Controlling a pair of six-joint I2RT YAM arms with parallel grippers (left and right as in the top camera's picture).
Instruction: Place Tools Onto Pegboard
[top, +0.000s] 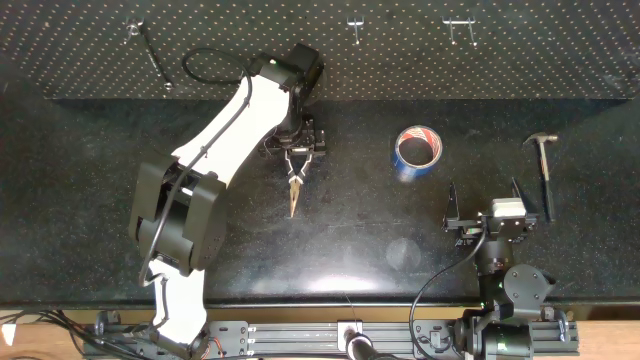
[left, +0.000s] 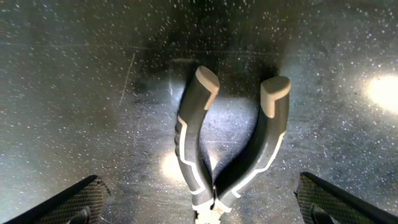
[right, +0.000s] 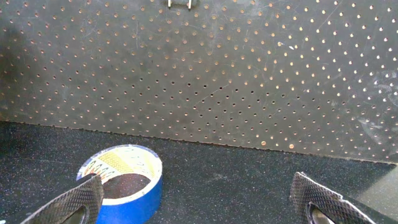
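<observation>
My left hand (top: 297, 150) hangs wide open over the pliers (left: 202, 149), one finger on each side of the grey handles and touching neither. The pliers lie flat on the bench (top: 350, 240), near the pegboard (top: 400, 50). My left arm is extended toward the pegboard, wrist pointing down. My right hand (top: 490, 215), also open, holds nothing.
</observation>
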